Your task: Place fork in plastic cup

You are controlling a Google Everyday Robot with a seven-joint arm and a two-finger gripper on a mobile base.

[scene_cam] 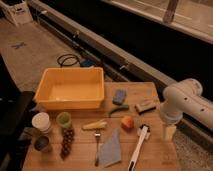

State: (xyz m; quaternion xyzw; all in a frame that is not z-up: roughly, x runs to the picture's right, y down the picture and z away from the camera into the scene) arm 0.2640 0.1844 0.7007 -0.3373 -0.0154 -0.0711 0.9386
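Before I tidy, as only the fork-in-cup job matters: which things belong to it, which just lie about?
Job: fork, plastic cup, tool at the right.
Lying about: yellow bin, white cup, dark cup, grapes, brush, apple, blue cloth, sponge.

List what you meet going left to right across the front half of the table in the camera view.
white cup → plastic cup → fork → white-handled brush → gripper, at the right edge of the table.

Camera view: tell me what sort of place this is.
Probably a robot test lab: a wooden table staged with a yellow bin and fork, coiled cable on bare concrete floor. The gripper hangs at the table's right edge.
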